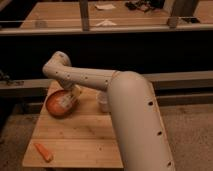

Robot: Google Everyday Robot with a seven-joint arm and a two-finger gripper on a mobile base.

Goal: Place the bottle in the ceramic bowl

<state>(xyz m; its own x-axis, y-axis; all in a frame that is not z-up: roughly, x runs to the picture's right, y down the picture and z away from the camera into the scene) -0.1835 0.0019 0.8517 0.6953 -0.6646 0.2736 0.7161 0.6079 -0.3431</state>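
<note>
Bottle lies tilted inside the orange-brown bowl at the surface's back left. The tool sits at the bottle's upper end over the bowl's rim; whether it grips cannot be told. A white cup stands beside, a carrot near the front.

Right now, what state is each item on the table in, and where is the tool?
bottle: lying tilted inside the bowl, cap end up toward the tool.
ceramic bowl: upright on the table's back left, holding the bottle.
white cup: upright, right of the bowl.
carrot: lying flat near the front left corner.
tool: over the bowl's right rim, at the bottle's top end.
</note>
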